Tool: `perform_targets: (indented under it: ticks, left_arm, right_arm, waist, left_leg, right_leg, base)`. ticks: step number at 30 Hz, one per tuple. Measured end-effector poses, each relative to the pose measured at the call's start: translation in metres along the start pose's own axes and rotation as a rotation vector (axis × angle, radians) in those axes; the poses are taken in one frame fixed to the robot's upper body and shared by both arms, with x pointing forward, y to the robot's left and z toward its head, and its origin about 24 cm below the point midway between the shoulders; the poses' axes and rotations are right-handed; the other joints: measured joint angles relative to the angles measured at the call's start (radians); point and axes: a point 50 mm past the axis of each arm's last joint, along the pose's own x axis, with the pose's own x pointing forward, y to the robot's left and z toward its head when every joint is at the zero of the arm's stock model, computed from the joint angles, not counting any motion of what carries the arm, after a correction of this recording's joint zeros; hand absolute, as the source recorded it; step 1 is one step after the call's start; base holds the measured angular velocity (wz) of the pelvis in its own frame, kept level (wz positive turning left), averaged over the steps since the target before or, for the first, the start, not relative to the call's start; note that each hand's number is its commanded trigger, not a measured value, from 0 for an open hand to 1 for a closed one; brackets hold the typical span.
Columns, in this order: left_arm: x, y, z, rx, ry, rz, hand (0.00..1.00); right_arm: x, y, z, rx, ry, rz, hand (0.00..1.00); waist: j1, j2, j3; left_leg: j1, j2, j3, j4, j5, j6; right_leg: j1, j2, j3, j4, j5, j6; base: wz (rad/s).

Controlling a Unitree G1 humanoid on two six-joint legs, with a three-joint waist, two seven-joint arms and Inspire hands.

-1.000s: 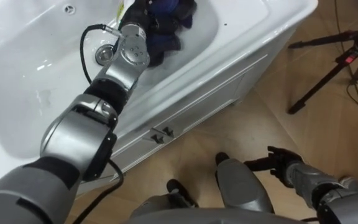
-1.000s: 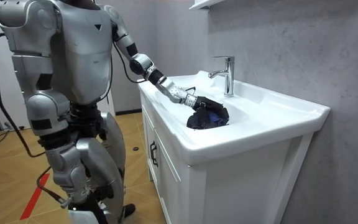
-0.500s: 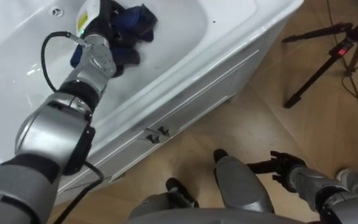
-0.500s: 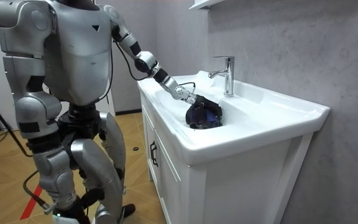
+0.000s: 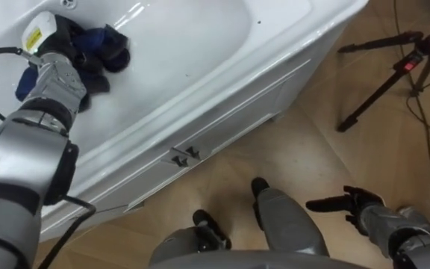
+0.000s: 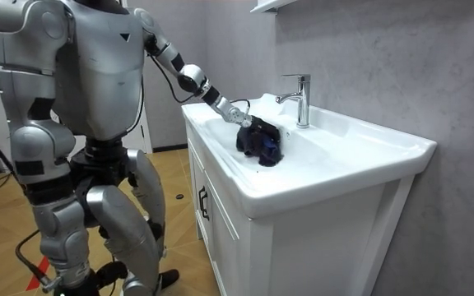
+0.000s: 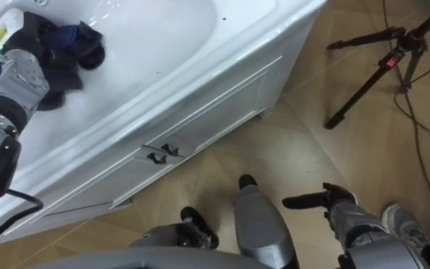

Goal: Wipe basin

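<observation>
Basin (image 5: 200, 33) wiping looks mid-stroke: the left hand (image 5: 62, 43) sits on the dark cloth (image 5: 107, 51), gripping or pressing I cannot tell, and next should sweep the bare left end.

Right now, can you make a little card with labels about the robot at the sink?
Robot: stands at the white basin, left arm reaching in
Left hand: on the cloth
Cloth: dark blue, bunched up inside the basin
Right hand: open, low by its side above the wooden floor
Tap: at the basin's back edge
Cabinet: doors shut
Nearby: a tripod on the floor
</observation>
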Motion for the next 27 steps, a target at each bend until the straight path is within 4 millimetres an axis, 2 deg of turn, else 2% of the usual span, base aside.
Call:
perform_targets:
  ticks: [2,3,4,8,9,10,12,14,20,21,27]
  left_arm:
    - [0.001,0.003,-0.007,0.023,0.027,-0.001,1.00]
    - [0.000,0.003,-0.012,0.037,0.050,-0.004,1.00]
    - [0.000,0.003,-0.016,0.043,0.073,-0.008,1.00]
    - [-0.001,0.002,-0.023,0.052,0.117,-0.014,1.00]
    - [-0.001,0.003,-0.026,0.054,0.122,-0.015,1.00]
    - [-0.001,0.003,-0.028,0.055,0.125,-0.016,1.00]
    - [-0.004,-0.001,-0.041,0.037,0.139,-0.032,1.00]
    - [-0.005,-0.003,-0.046,0.034,0.139,-0.037,1.00]
    - [-0.011,-0.011,-0.060,0.049,0.154,-0.065,1.00]
    - [-0.012,-0.014,-0.064,0.054,0.156,-0.070,1.00]
    - [-0.018,-0.021,-0.076,0.074,0.156,-0.090,1.00]
  right_arm:
    - [0.000,-0.001,-0.002,-0.004,0.006,-0.005,0.00]
    - [0.000,-0.001,-0.002,-0.006,0.007,-0.010,0.00]
    - [0.000,-0.001,-0.003,-0.006,0.011,-0.012,0.00]
    - [0.000,-0.002,-0.009,-0.007,0.025,-0.017,0.00]
    - [0.000,-0.003,-0.009,-0.020,0.024,-0.020,0.00]
    - [-0.001,-0.003,-0.011,-0.023,0.028,-0.023,0.00]
    - [-0.001,-0.005,-0.017,-0.020,0.039,-0.030,0.00]
    - [-0.001,-0.005,-0.020,-0.014,0.044,-0.032,0.00]
    - [-0.002,-0.008,-0.029,-0.014,0.068,-0.048,0.00]
    - [-0.002,-0.009,-0.030,-0.007,0.069,-0.052,0.00]
    - [-0.003,-0.012,-0.037,0.020,0.089,-0.062,0.00]
  waist:
    - [0.009,-0.001,-0.0044]
    - [0.018,0.002,-0.0103]
    - [0.025,0.004,-0.0129]
    - [0.032,0.007,-0.0195]
    - [0.046,0.006,-0.0237]
    - [0.050,0.006,-0.0238]
    - [0.062,0.007,-0.0334]
    - [0.067,0.008,-0.0401]
    - [0.071,0.009,-0.0407]
    - [0.072,0.011,-0.0438]
    - [0.080,0.011,-0.0477]
  left_leg:
    - [0.001,0.001,-0.012,0.000,0.002,-0.002]
    - [0.003,0.004,-0.013,0.000,0.002,-0.003]
    - [0.010,0.006,-0.016,-0.001,0.002,-0.003]
    - [0.024,0.006,-0.042,-0.002,0.003,-0.002]
    - [0.027,0.006,-0.042,-0.004,0.004,-0.002]
    - [0.031,0.005,-0.042,-0.005,0.004,-0.002]
    - [0.054,0.001,-0.046,-0.022,0.006,-0.005]
    - [0.068,-0.001,-0.047,-0.034,0.010,-0.008]
    - [0.118,0.000,-0.047,-0.057,0.016,-0.016]
    - [0.128,-0.001,-0.045,-0.067,0.017,-0.017]
    - [0.164,0.002,-0.043,-0.075,0.020,-0.022]
  right_leg:
    - [0.009,0.001,-0.008,-0.010,0.004,-0.001]
    - [0.019,0.004,-0.010,-0.025,0.011,-0.002]
    - [0.034,0.005,-0.014,-0.039,0.016,-0.002]
    - [0.077,-0.002,-0.048,-0.064,0.019,-0.002]
    - [0.082,-0.002,-0.051,-0.071,0.020,-0.001]
    - [0.086,-0.002,-0.051,-0.072,0.020,-0.001]
    - [0.107,-0.003,-0.051,-0.075,0.019,-0.002]
    - [0.120,-0.002,-0.053,-0.089,0.018,-0.003]
    - [0.166,0.001,-0.057,-0.108,0.017,-0.008]
    - [0.172,0.002,-0.057,-0.109,0.016,-0.009]
    - [0.204,0.007,-0.054,-0.119,0.014,-0.014]
  base:
    - [0.11]
    - [0.00]
    - [0.04]
    - [0.23]
    - [0.07]
    - [0.00]
    - [0.00]
    - [0.00]
    - [-0.01]
    - [-0.05]
    - [-0.06]
